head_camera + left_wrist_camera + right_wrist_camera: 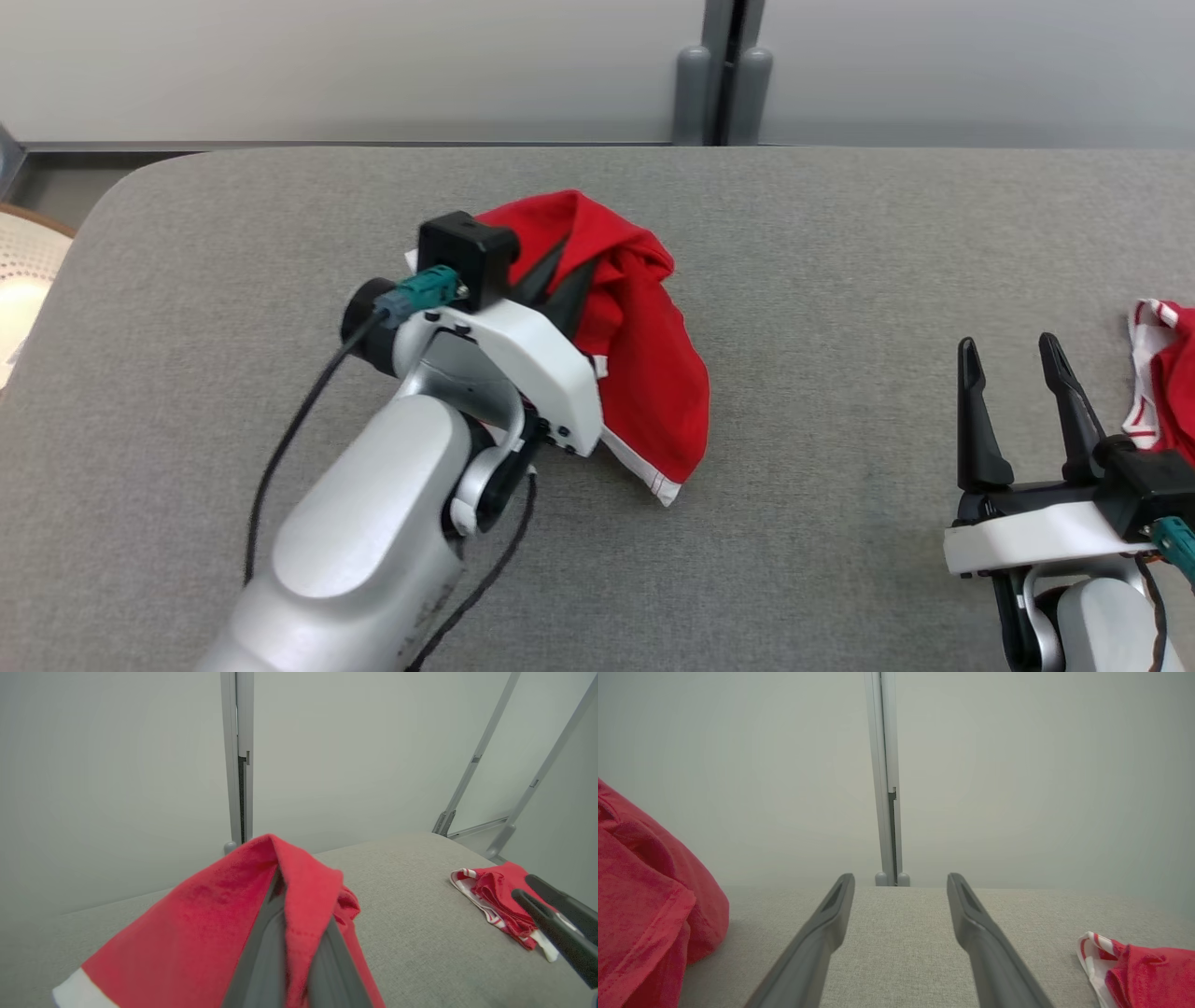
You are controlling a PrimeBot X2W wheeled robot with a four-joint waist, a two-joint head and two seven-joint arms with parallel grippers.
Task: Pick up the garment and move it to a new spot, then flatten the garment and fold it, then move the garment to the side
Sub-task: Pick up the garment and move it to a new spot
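Observation:
A red garment (644, 355) with a white hem hangs bunched over the middle of the grey table (840, 233). My left gripper (565, 275) is shut on a fold of it, and the cloth drapes over both dark fingers (261, 952) in the left wrist view, where the garment (196, 924) falls to either side. The lower white hem touches the table. My right gripper (1013, 355) stands open at the lower right, well above the table, fingers (822, 933) wide apart with only bare cloth surface between them. The garment (640, 914) shows at the left edge of the right wrist view.
A second red and white piece of cloth (1162, 373) lies crumpled at the table's right edge, just right of my right gripper; it also shows as a small heap (500, 900) in the left wrist view. A pale wall with a grey post (724, 70) stands behind the table.

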